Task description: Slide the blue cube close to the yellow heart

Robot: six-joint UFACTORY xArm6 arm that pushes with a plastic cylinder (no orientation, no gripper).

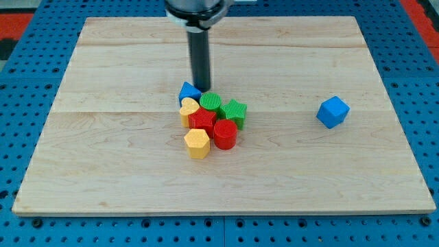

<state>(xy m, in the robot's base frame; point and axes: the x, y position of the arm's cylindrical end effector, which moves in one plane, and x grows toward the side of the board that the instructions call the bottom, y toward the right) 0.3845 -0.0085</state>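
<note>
A: Where is my tip?

B: It is the lower end of a straight, smooth dark rod that comes down from the far edge of the view. It stands just behind a cluster of blocks, right beside the blue block at the cluster's far left. I cannot tell whether it touches that block. There is no hand on this arm, so there is nothing to call wide, narrow or holding.

A: What is in the cluster?

B: Seven small blocks, all with a ribbed, printed-looking surface, packed so that they touch. The blue one is angular, its exact shape partly hidden. Just in front of it lies the yellow heart. To the right sit a green cylinder and a green star. Nearer the viewer are a red star, a red cylinder and a yellow hexagon.

A: And the blue cube?

B: It sits alone on the right of the board, well apart from the cluster and from the yellow heart. It shows flat faces and sharp edges.

A: The surface?

B: A pale wooden board of jointed planks with visible grain, resting on a blue perforated base.
</note>
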